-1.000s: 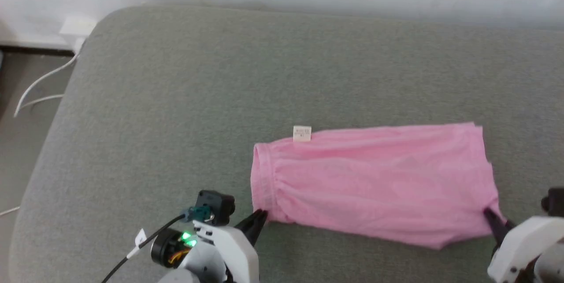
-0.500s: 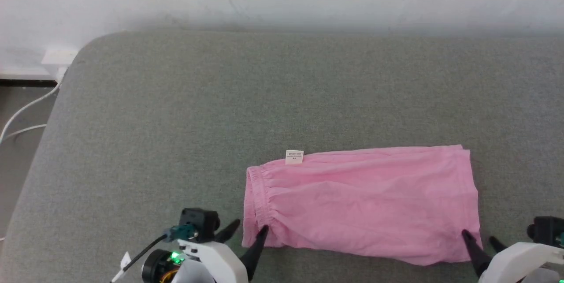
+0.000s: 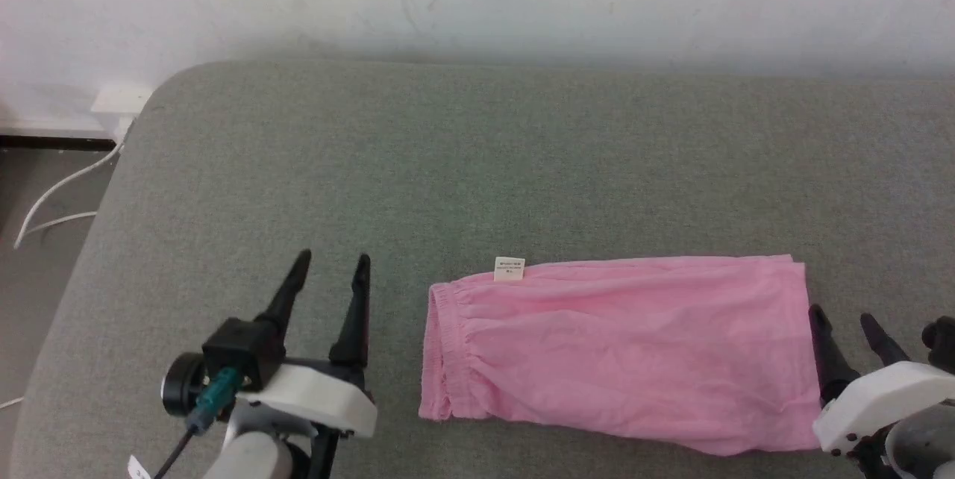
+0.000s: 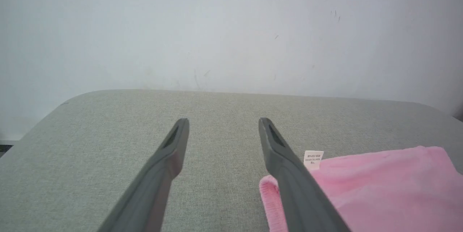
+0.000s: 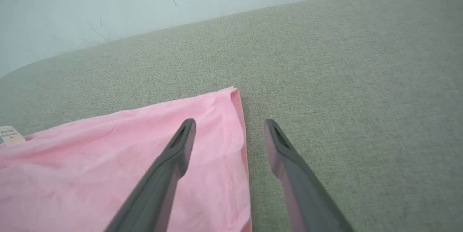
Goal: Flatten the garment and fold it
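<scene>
**A:** Question one: where are the plain light pink shorts of thin fabric (image 3: pixel 619 352)?

**B:** Spread smooth on the grey woven cushion (image 3: pixel 448 166), between the grippers. The gathered waistband (image 3: pixel 440 352) lies near the left gripper (image 3: pixel 333 257), off to its right. The leg hems (image 3: pixel 798 330) sit just beside the right gripper (image 3: pixel 841 313), at its left finger.

**A:** And the grips?

**B:** Both have their fingers spread apart and hold nothing.

**A:** Which step is this?

**B:** Flattening looks finished, I'd judge, and the folding is in hand. The next move calls for pinching one end's corners and carrying that end over the other.
</scene>
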Controlling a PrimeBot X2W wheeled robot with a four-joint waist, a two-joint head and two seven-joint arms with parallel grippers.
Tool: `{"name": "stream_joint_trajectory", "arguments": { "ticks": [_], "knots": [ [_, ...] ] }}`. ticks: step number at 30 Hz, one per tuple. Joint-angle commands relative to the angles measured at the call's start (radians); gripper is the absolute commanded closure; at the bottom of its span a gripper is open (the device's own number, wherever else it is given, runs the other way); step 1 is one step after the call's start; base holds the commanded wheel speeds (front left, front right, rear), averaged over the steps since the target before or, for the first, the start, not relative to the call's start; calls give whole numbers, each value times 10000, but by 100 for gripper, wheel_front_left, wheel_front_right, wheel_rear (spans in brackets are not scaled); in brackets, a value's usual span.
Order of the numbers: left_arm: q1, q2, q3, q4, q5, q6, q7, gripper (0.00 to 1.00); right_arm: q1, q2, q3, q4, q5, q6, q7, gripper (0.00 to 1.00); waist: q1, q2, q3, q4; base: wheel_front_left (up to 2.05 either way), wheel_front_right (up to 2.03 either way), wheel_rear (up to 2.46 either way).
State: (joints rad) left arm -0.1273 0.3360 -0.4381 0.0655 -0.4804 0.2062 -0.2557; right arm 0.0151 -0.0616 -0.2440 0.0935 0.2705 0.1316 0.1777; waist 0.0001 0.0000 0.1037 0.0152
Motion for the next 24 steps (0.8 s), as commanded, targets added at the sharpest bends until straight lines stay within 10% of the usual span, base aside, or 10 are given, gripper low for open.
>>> {"name": "stream_joint_trajectory", "arguments": {
  "ticks": [1,20,21,22,24],
  "knots": [
    [-288,-232,352,-158,325,-3,-50,0,-236,-71,39,144,-55,-9,-104,0,-1,0,67,63,0,0,0],
    [-322,-2289,3329,76,2997,-1548,-60,0,-1642,104,-216,2833,460,-9,3164,0,-1,0,273,28,0,0,0],
    [-313,-2340,3384,95,3058,-1600,-60,0,-1645,107,-126,2866,653,-9,3313,18,-1,0,271,36,0,0,0],
    [-299,-2388,3446,114,3108,-1646,-60,0,-1648,108,-28,2885,910,-9,3433,57,-1,0,274,41,0,0,0],
    [-271,-2467,3568,161,3189,-1734,-60,0,-1627,110,123,2858,1188,-9,3541,85,-1,0,278,41,0,0,0]
  ]
}}
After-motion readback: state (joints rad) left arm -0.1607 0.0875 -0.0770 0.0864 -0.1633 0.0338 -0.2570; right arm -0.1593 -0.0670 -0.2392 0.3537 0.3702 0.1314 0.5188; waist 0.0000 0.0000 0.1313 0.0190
